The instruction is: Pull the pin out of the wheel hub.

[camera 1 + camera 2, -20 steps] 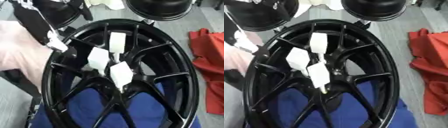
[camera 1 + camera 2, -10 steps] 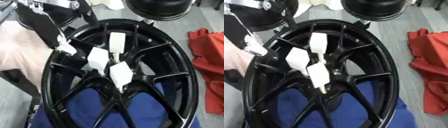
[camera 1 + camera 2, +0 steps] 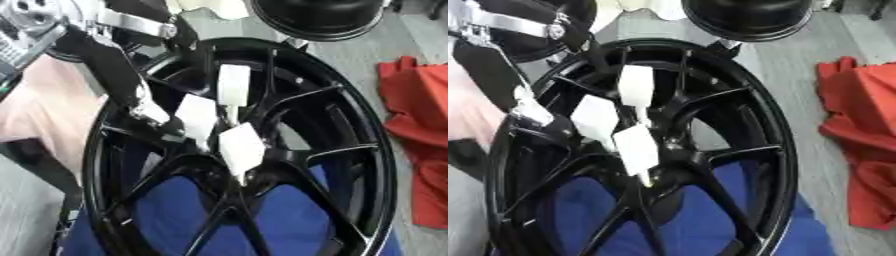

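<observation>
The left robot hand (image 3: 144,107), grip unclear, nears the wheel (image 3: 350,125); it should take the ten o'clock pin (image 3: 198,117) and pull straight out.

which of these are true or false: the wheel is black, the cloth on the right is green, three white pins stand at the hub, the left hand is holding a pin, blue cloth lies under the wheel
1. The wheel is black. True.
2. The cloth on the right is green. False: the cloth is red.
3. Three white pins stand at the hub. True.
4. The left hand is holding a pin. False: it is beside the pins, at the wheel's left spokes.
5. Blue cloth lies under the wheel. True.
</observation>
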Robot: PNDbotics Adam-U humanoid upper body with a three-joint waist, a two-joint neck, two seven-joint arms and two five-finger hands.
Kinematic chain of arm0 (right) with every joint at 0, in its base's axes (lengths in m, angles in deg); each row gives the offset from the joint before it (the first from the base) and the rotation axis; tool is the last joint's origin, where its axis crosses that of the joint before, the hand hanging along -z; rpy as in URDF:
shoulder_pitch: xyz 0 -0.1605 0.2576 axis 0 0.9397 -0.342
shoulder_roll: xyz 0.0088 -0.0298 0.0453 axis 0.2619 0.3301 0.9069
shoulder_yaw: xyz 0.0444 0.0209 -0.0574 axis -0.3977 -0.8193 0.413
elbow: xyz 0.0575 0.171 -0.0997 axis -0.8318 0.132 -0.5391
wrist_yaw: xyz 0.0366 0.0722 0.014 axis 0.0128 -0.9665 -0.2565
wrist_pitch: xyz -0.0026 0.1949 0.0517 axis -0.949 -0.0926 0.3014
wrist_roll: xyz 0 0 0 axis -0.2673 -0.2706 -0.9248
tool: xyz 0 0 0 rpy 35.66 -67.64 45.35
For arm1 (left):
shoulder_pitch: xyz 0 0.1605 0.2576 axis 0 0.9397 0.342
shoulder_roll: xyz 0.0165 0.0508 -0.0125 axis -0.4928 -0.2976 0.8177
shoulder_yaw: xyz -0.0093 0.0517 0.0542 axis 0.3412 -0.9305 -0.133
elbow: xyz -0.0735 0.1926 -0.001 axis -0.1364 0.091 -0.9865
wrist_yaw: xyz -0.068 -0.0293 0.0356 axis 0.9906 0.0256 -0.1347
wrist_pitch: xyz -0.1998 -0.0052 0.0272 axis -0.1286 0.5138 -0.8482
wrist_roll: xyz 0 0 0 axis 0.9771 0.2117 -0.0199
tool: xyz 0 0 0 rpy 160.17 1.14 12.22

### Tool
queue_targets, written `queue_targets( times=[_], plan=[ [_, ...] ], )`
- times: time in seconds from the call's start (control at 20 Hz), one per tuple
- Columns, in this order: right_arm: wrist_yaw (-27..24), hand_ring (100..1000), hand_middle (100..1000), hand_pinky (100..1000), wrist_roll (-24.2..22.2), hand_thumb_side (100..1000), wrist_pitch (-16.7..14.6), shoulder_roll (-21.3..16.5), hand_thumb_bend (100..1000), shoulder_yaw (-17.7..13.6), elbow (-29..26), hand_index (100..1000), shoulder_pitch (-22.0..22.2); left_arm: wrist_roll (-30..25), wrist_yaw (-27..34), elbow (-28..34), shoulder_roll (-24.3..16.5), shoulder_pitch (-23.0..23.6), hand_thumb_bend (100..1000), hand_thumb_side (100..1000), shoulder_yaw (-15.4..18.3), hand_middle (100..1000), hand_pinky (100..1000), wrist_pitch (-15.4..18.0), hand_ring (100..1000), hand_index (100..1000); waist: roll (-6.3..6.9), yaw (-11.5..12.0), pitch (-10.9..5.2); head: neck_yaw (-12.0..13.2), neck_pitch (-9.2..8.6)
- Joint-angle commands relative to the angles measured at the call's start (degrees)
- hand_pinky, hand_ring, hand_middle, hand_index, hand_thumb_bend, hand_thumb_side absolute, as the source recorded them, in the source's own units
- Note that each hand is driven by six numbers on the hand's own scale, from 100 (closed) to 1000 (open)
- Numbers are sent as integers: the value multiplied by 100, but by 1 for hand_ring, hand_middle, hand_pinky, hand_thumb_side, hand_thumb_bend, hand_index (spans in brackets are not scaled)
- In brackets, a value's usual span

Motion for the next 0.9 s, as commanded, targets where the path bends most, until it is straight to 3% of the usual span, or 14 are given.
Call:
queue_targets(
  times=[0.05, 0.9],
  plan=[
    [-19, 514, 611, 657, 10, 725, 2, -139, 100, -51, -66, 625, -65, 2, -122, -55, -19, -136, 618, 482, 26, 735, 878, 18, 833, 845, -17, -7, -103, 20, 21],
    [-39, 515, 611, 657, 55, 727, -16, -113, 100, -78, -77, 624, -54, 2, -175, -205, 139, -137, 560, 463, -57, 748, 844, 191, 791, 828, -15, -52, -98, -53, -43]
  ],
)
